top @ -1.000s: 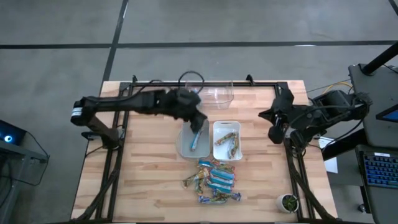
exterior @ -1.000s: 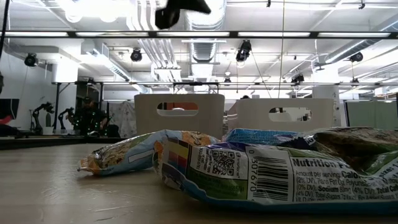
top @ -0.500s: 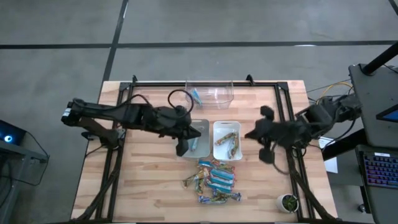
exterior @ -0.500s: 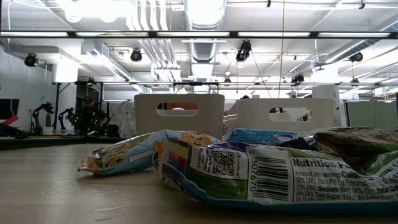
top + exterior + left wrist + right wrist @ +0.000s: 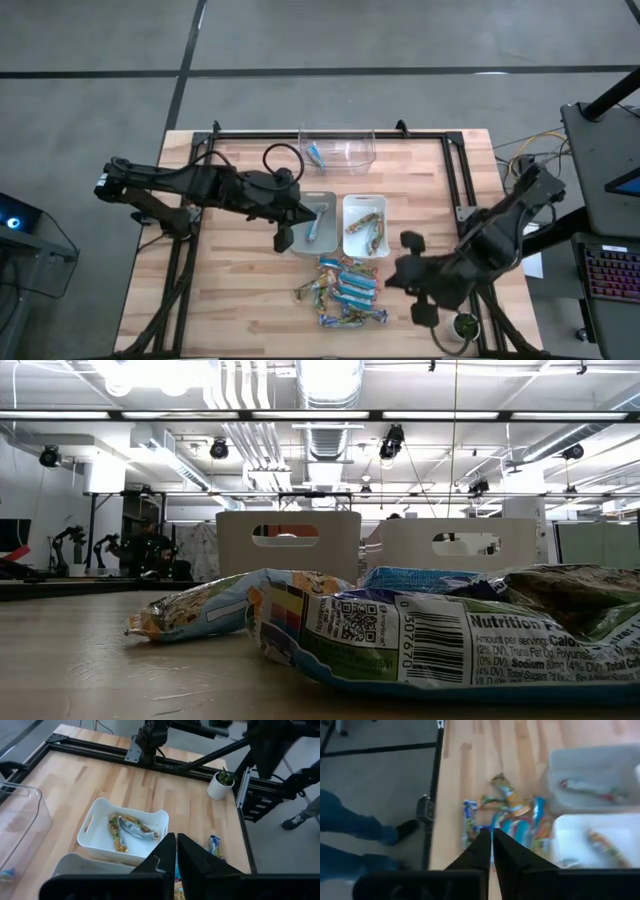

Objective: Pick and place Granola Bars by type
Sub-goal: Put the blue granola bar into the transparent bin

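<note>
The granola bars (image 5: 345, 290) lie in a loose heap on the wooden table (image 5: 240, 300), near the middle of its front edge. They are small wrapped bars in shiny, crinkled film. Most in the heap are bright blue with white and orange print, and a few at the heap's left side are greenish-gold with brown. From the low view the nearest wrapper (image 5: 440, 640) shows a barcode, a QR code and a nutrition panel, and its ends are puckered and sealed flat.

Behind the heap stand two bins side by side. The grey bin (image 5: 296, 238) holds one blue bar (image 5: 313, 226). The white bin (image 5: 350, 203) just to its right holds a few tan-and-brown bars (image 5: 366, 226), lying crossed over each other. A clear bin (image 5: 350, 148) sits at the back edge of the table with another blue bar (image 5: 315, 154) at its left end.

The left gripper (image 5: 284, 238) hangs over the left side of the grey bin, its fingers (image 5: 162, 854) pressed together with nothing between them. The right gripper (image 5: 424, 312) is near the front right corner of the table, just right of the heap, its fingers (image 5: 481, 847) also closed and empty. A small potted plant (image 5: 463, 325) stands at that corner. In the right wrist view a person's legs in blue trousers (image 5: 350, 820) and dark shoes show beside the table.
</note>
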You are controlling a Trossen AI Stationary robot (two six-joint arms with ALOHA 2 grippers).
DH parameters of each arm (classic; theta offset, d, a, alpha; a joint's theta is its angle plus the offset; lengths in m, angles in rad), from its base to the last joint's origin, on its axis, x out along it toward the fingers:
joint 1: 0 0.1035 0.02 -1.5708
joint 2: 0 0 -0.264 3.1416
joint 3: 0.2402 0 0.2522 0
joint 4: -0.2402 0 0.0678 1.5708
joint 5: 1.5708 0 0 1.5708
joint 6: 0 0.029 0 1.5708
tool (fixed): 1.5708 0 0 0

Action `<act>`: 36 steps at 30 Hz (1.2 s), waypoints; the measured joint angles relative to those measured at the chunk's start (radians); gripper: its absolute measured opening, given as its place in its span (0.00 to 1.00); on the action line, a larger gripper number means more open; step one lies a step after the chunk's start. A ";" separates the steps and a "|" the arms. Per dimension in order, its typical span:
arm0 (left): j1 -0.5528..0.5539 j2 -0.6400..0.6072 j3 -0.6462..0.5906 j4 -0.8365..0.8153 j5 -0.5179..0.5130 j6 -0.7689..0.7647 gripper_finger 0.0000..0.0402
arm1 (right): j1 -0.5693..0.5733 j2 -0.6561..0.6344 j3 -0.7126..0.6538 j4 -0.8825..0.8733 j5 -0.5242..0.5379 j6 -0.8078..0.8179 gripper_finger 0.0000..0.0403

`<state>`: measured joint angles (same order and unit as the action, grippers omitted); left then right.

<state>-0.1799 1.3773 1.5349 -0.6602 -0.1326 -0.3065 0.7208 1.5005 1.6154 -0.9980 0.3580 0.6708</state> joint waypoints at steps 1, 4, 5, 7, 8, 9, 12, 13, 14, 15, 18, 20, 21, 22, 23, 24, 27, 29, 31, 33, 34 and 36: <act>0.000 0.000 0.000 0.000 0.000 0.004 0.00 | 0.008 0.015 0.000 0.006 -0.002 0.030 0.04; 0.000 0.000 0.000 -0.010 0.000 0.020 0.00 | 0.023 0.055 0.000 0.018 -0.025 0.093 0.08; 0.000 0.000 0.000 -0.020 0.000 0.021 0.00 | 0.027 0.068 0.000 0.015 -0.043 0.116 0.10; 0.000 0.000 0.000 -0.032 0.000 0.020 0.00 | 0.030 0.097 0.000 0.013 -0.086 0.157 0.15; -0.001 0.000 0.000 -0.038 0.000 0.018 0.00 | 0.030 0.109 0.000 0.011 -0.105 0.172 0.18; -0.004 0.000 -0.001 -0.040 0.000 0.015 0.00 | 0.030 0.124 0.000 0.008 -0.118 0.187 0.21; -0.016 0.000 -0.002 -0.045 0.000 0.009 0.00 | 0.030 0.165 0.000 0.007 -0.131 0.221 0.32; -0.022 0.000 -0.002 -0.047 -0.001 0.009 0.00 | 0.030 0.174 0.000 0.007 -0.131 0.235 0.35; -0.029 0.000 -0.002 -0.047 -0.006 0.009 0.00 | 0.029 0.181 0.000 0.004 -0.132 0.251 0.39; -0.036 0.000 -0.002 -0.047 -0.018 0.009 0.00 | 0.028 0.189 0.000 0.004 -0.140 0.266 0.42; -0.070 -0.001 -0.005 -0.047 -0.076 0.019 0.00 | 0.017 0.210 0.000 0.002 -0.204 0.276 0.50; -0.095 -0.006 -0.010 -0.046 -0.099 0.027 0.00 | 0.013 0.221 0.000 -0.001 -0.226 0.274 0.53; -0.106 -0.010 -0.014 -0.046 -0.103 0.029 0.00 | 0.012 0.227 0.000 -0.001 -0.229 0.272 0.55; -0.115 -0.015 -0.019 -0.046 -0.104 0.029 0.00 | 0.010 0.231 0.000 0.000 -0.229 0.272 0.56; -0.123 -0.022 -0.027 -0.044 -0.104 0.029 0.00 | 0.007 0.234 0.000 -0.004 -0.230 0.270 0.56; -0.131 -0.030 -0.038 -0.040 -0.105 0.029 0.00 | 0.006 0.235 0.000 -0.011 -0.230 0.267 0.57; -0.146 -0.063 -0.084 -0.027 -0.114 0.012 0.00 | -0.004 0.250 0.000 -0.017 -0.239 0.266 0.58; -0.154 -0.091 -0.123 -0.007 -0.127 -0.013 0.00 | -0.007 0.267 -0.002 -0.016 -0.248 0.265 0.58; -0.158 -0.128 -0.165 0.022 -0.130 -0.031 0.00 | -0.011 0.286 -0.002 -0.016 -0.263 0.265 0.58; -0.159 -0.162 -0.206 0.050 -0.131 -0.049 0.00 | -0.011 0.310 -0.002 -0.014 -0.278 0.260 0.58; -0.159 -0.180 -0.228 0.068 -0.131 -0.052 0.00 | -0.011 0.322 -0.002 -0.015 -0.284 0.258 0.58; -0.159 -0.213 -0.267 0.086 -0.130 -0.054 0.00 | -0.010 0.348 -0.002 -0.015 -0.294 0.257 0.58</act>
<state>-0.3386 1.1644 1.2682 -0.5738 -0.2630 -0.3609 0.7106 1.8488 1.6135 -1.0126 0.0638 0.9280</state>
